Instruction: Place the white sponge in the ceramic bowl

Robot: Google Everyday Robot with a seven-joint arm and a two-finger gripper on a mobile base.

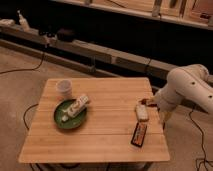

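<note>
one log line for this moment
gripper: by sponge, right side of table | sponge: on table, not in bowl | bowl: left side, tube in it

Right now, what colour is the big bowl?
The ceramic bowl is dark green, clearest in the camera view. The gripper is beside the white sponge.

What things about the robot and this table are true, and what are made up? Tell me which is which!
1. The white sponge is in the ceramic bowl. False: it lies on the table, far across from the bowl.
2. The gripper is at the table's edge, right by the sponge. True.
3. A white cup stands next to the bowl. True.
4. The dark packet lies in the bowl. False: it lies on the table, near the sponge.
5. A long white tube lies in the bowl. True.
</note>
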